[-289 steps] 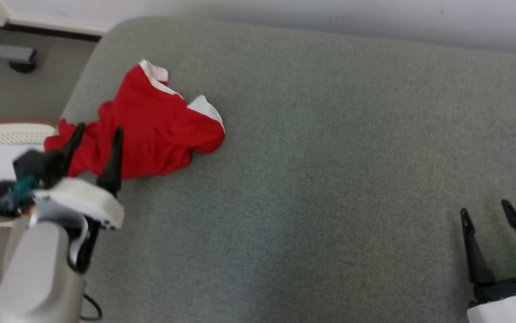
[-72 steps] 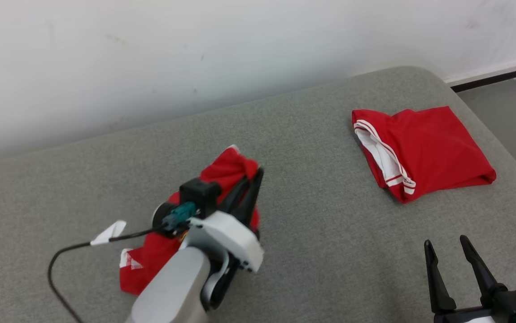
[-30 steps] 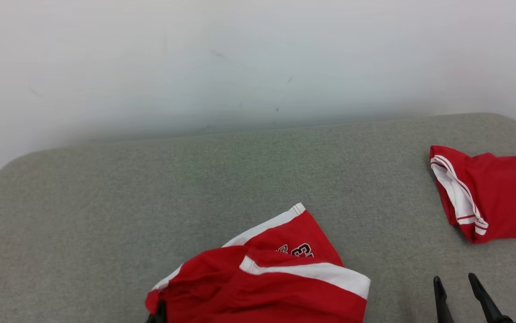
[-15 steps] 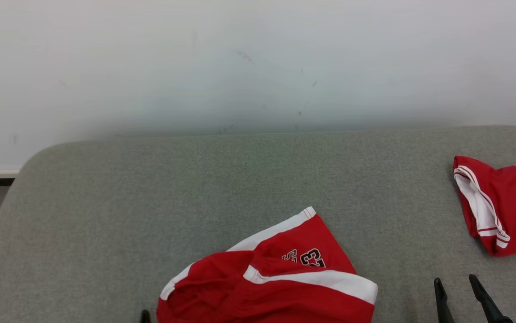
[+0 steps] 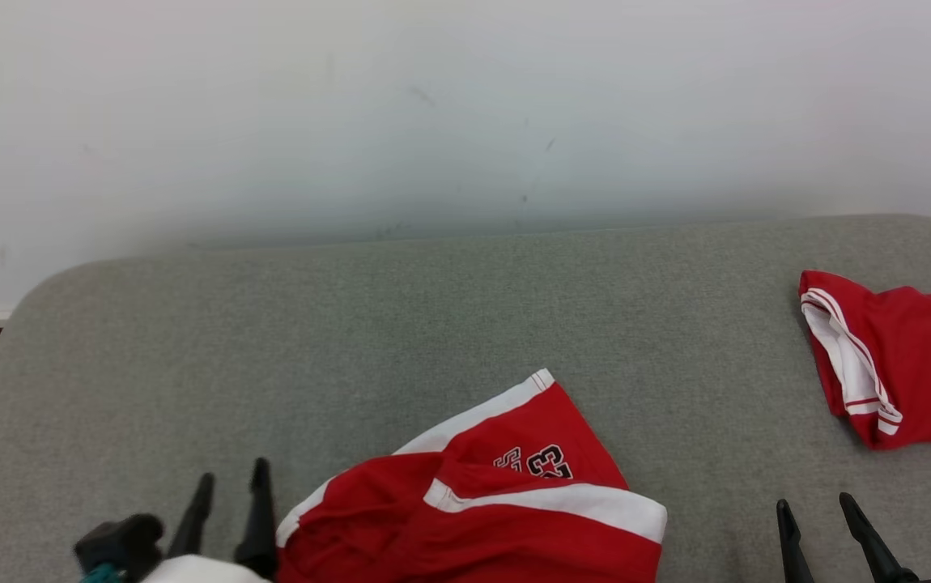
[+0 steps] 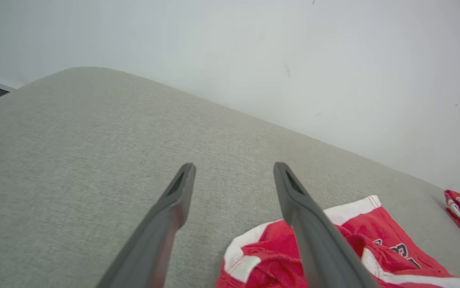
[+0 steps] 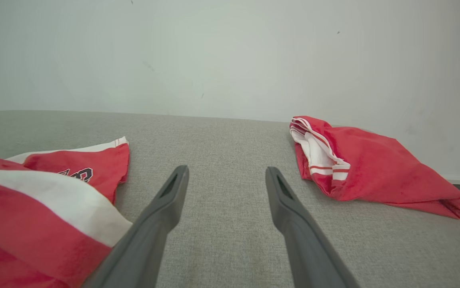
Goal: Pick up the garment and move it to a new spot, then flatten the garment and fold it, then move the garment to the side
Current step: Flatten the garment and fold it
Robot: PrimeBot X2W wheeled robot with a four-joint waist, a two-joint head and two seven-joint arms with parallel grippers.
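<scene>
A crumpled red garment (image 5: 506,502) with white bands and a black "23" lies at the bottom middle of the grey cushioned surface (image 5: 433,324). It also shows at the lower right of the left wrist view, the garment (image 6: 378,244), and at the left of the right wrist view, the garment (image 7: 46,208). My left gripper (image 5: 231,478) stands open just left of it, holding nothing, its fingers (image 6: 174,200) spread over bare cushion. Open and empty too, my right gripper (image 5: 814,510) sits at the lower right, apart from the cloth.
A second red garment (image 5: 894,356), folded, with white striped trim, lies at the right edge of the cushion, and in the right wrist view the folded garment (image 7: 370,164) sits at the right. A white wall (image 5: 465,105) stands behind. The cushion's rounded left corner (image 5: 20,300) drops toward the floor.
The red garment still lies on the cushion's front middle; the left gripper has come into view, open, at its left. The camera shifted slightly.
</scene>
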